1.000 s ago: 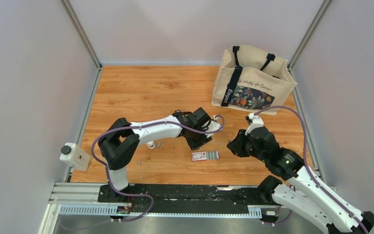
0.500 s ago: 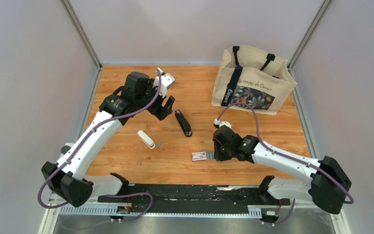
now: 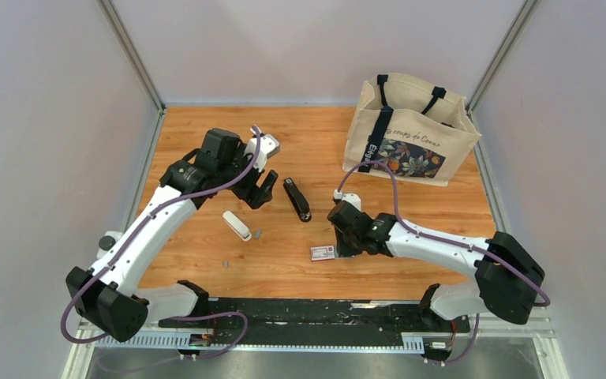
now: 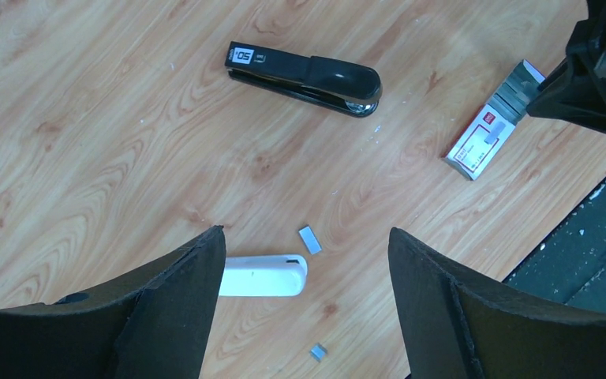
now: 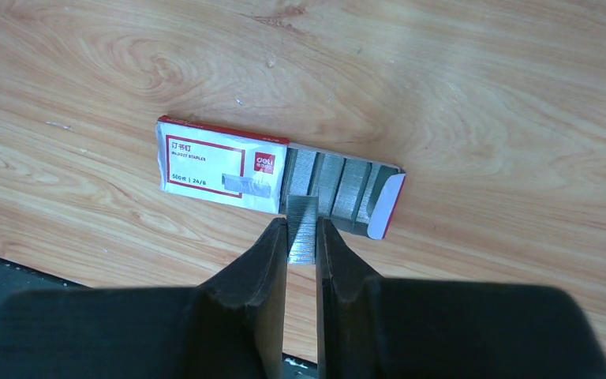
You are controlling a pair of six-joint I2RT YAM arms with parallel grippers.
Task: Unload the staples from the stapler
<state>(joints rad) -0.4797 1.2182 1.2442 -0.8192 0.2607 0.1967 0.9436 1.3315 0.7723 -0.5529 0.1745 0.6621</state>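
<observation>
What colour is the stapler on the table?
The stapler is black; clearest from the left wrist view.

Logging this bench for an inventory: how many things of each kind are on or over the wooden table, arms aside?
Black stapler: 1
White oblong plastic piece: 1
Red-and-white staple box: 1
Loose silver-grey staple strips: 2
Staple strip pinched in the right fingers: 1
Beige printed tote bag: 1
Total: 7

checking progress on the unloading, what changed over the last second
The left gripper opened and drew back left, off the black stapler. The right gripper swung in to the red-and-white staple box, still holding a silver staple strip. Box, white plastic bar, loose staple bits and canvas tote bag stayed put.
</observation>
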